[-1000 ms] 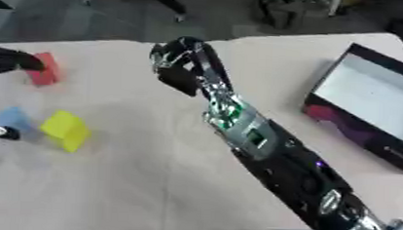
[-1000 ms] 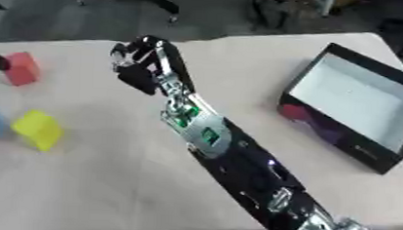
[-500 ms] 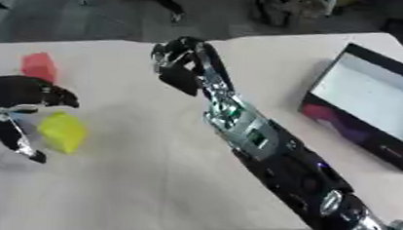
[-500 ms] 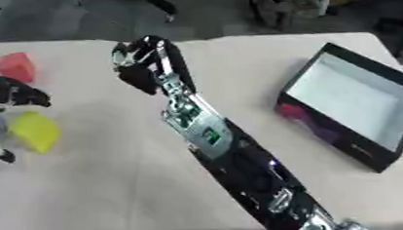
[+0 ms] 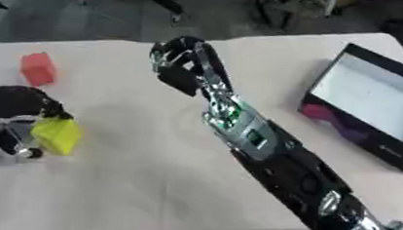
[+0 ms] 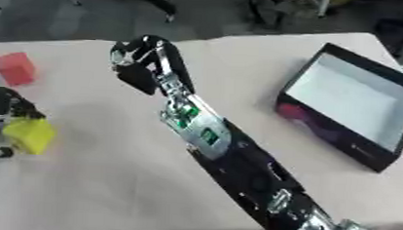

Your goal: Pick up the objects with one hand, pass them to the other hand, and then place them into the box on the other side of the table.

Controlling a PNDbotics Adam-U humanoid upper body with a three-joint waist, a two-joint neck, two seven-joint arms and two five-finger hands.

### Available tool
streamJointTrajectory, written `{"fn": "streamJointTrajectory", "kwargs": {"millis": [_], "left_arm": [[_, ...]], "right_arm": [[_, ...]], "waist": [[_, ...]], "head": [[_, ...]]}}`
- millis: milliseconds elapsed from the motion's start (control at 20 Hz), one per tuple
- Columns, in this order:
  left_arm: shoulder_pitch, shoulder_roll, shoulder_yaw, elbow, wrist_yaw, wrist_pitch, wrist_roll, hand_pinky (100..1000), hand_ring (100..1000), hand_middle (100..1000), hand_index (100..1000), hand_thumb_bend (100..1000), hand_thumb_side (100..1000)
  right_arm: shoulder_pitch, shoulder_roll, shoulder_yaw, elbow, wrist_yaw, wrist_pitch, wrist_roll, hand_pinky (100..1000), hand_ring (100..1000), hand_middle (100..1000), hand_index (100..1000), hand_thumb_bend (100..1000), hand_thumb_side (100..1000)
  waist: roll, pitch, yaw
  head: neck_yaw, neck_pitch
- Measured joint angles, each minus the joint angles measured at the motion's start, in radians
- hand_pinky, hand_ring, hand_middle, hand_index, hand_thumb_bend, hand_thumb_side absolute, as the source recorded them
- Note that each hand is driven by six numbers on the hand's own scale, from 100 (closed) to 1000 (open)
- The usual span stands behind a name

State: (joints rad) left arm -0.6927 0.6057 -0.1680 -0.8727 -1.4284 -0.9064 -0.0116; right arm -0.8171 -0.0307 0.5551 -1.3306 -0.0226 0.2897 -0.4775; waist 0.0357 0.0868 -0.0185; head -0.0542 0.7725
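Yellow block [image 5: 57, 135] lies near the desk's left edge in the left eye view, with the left hand [image 5: 17, 110] over it: dark fingers curve around its upper and left sides and seem to touch it, though whether they truly pinch it cannot be told. The red block [image 5: 38, 69] sits apart toward the far left corner of the desk [image 5: 134, 182]. The right hand [image 5: 180, 62] is raised over the middle of the desk on its long black arm, fingers curled inward with nothing in them. The box [image 5: 372, 102] stands open at the right edge, its pale inside bare and a purple patch on its near wall.

In the right eye view the yellow block [image 6: 29, 135] is at the very left edge, the left hand [image 6: 2, 106] just above and touching it. A bit of blue shows beside it at the picture's border; what it is cannot be made out. The right hand [image 6: 139, 60] hangs curled, well apart from both blocks, and the box [image 6: 350, 104] is far across the desk.

The yellow block looks like a light, stiff cube, probably foam or plastic, with smooth faces that could slip. Taking it across two opposite flat faces, thumb against fingers, looks the safest hold, leaving a free side for the right hand to take it at the handover.
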Motion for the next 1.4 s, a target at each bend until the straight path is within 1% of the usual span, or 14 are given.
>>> {"fn": "streamJointTrajectory", "kwargs": {"millis": [200,300,400,500,550,650,700,800,900,950,1050,1150,1200,1400], "left_arm": [[0.003,-0.007,0.025,0.017,0.059,0.000,0.102,673,462,445,560,100,245],[0.007,-0.008,0.034,0.011,0.129,0.000,0.122,672,439,419,534,100,245],[0.010,-0.008,0.038,-0.005,0.235,0.000,0.114,676,419,396,511,100,252],[0.020,-0.018,0.037,-0.013,0.392,-0.001,0.061,689,416,391,503,100,264],[0.027,-0.027,0.033,-0.012,0.496,-0.001,0.010,690,413,388,499,100,267],[0.033,-0.049,0.011,-0.001,0.730,0.007,-0.139,694,415,390,501,100,267],[0.032,-0.061,-0.002,0.002,0.850,0.027,-0.229,696,419,394,504,100,304],[0.022,-0.084,-0.032,-0.002,1.092,0.169,-0.372,700,423,399,509,100,383],[-0.001,-0.103,-0.055,-0.029,1.304,0.325,-0.529,702,425,401,510,100,418],[-0.010,-0.110,-0.066,-0.045,1.391,0.393,-0.597,705,425,401,509,100,447],[-0.022,-0.122,-0.090,-0.087,1.523,0.493,-0.697,706,426,401,509,100,458],[-0.028,-0.130,-0.108,-0.122,1.606,0.556,-0.760,709,429,403,511,100,474],[-0.028,-0.132,-0.114,-0.139,1.635,0.578,-0.782,710,429,403,511,100,478],[-0.029,-0.132,-0.123,-0.167,1.701,0.628,-0.831,712,430,404,511,100,481]], "right_arm": [[0.000,0.000,-0.001,0.007,-0.001,-0.001,-0.001,255,539,508,609,100,400],[0.000,0.001,-0.002,0.012,-0.001,-0.001,-0.001,254,539,508,608,100,398],[0.000,0.002,-0.002,0.013,0.001,0.001,0.001,252,539,508,612,100,395],[-0.001,0.002,-0.002,0.019,0.009,0.006,0.006,251,543,511,621,100,388],[-0.002,0.002,-0.001,0.022,0.019,0.011,0.010,252,547,514,631,100,385],[-0.003,0.003,0.001,0.026,0.046,0.028,0.020,256,554,520,655,100,378],[-0.006,0.005,0.002,0.027,0.064,0.037,0.029,260,560,527,671,100,378],[-0.010,0.011,0.006,0.028,0.100,0.056,0.047,270,571,538,688,100,377],[-0.011,0.018,0.008,0.026,0.132,0.072,0.068,276,578,547,698,100,376],[-0.011,0.020,0.009,0.024,0.145,0.078,0.079,288,590,565,717,100,378],[-0.015,0.024,0.013,0.017,0.167,0.085,0.103,294,598,577,732,100,411],[-0.019,0.027,0.013,0.008,0.181,0.087,0.122,311,613,596,757,100,492],[-0.019,0.027,0.013,0.004,0.186,0.086,0.132,318,621,603,765,100,515],[-0.020,0.030,0.017,-0.002,0.195,0.079,0.176,333,642,621,784,100,557]], "waist": [[0.000,0.000,0.001],[0.000,0.000,0.006],[0.000,0.000,0.009],[0.000,0.000,0.013],[-0.001,0.000,0.014],[-0.001,0.000,0.015],[-0.002,0.000,0.015],[-0.004,0.000,0.015],[-0.006,0.000,0.014],[-0.005,0.000,0.013],[-0.004,0.000,0.010],[-0.002,0.001,0.007],[-0.001,0.001,0.006],[0.002,0.002,0.006]], "head": [[0.000,0.000],[0.000,0.000],[0.000,0.000],[-0.001,0.000],[-0.001,0.000],[-0.001,0.000],[-0.001,0.000],[0.000,0.000],[0.001,0.000],[0.002,0.000],[0.005,0.000],[0.007,0.000],[0.008,0.000],[0.007,0.000]]}}
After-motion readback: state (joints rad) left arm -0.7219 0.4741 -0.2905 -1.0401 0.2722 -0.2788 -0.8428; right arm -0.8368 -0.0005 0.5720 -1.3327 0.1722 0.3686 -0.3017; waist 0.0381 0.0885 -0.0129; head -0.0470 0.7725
